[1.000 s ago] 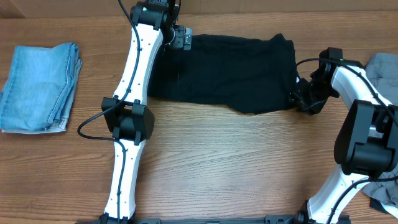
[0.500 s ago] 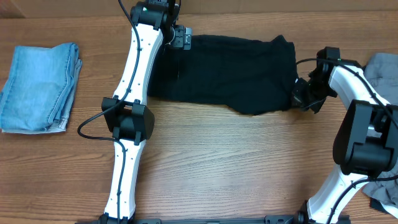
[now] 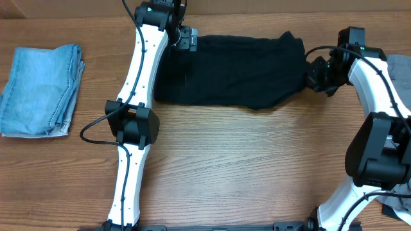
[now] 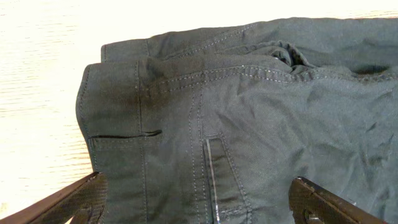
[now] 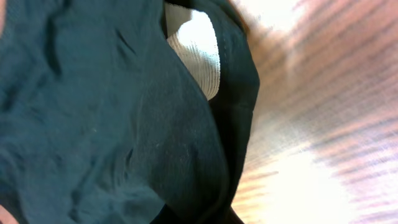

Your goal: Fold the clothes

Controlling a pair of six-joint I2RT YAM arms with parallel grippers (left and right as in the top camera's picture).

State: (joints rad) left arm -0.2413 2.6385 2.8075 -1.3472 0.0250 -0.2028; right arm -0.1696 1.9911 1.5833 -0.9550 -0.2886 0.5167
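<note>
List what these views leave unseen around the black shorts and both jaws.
- Right jaws: overhead, too small and dark against the black shorts; right wrist view, blurred fabric fills much of the frame.
- Left jaws: left wrist view, only tips show, cut by the bottom edge.
- Shorts' left end: overhead, covered by the left arm.
- Grey garment: overhead, cut off by the right edge.

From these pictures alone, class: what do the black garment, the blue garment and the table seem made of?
Black garment: matte woven fabric, probably cotton twill; seams show topstitching. Blue garment: likely denim, faded wash. Table: wood or laminate; grain streaks.
</note>
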